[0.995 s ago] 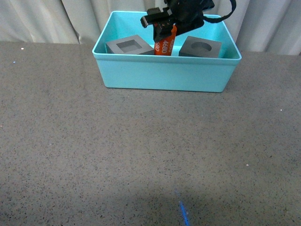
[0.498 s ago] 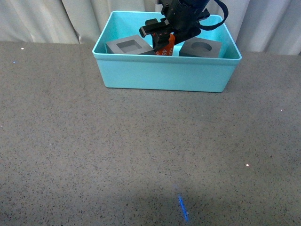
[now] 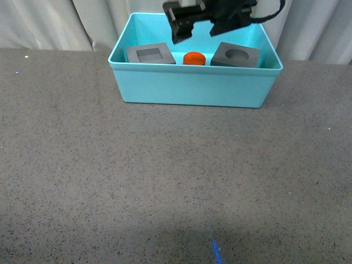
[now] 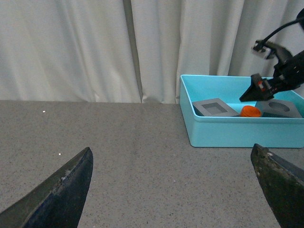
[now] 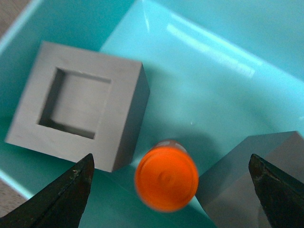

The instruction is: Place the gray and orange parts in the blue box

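Three parts (image 3: 193,58) inside blue box (image 3: 192,88)

My right gripper (image 3: 196,25) hangs high at the far side of the scene, jaws spread wide and empty, pointing down; in its own wrist view only the two dark fingertips (image 5: 57,202) show at the frame's edges. My left gripper (image 4: 173,190) is held high and level, jaws wide apart, holding nothing, out of the front view.
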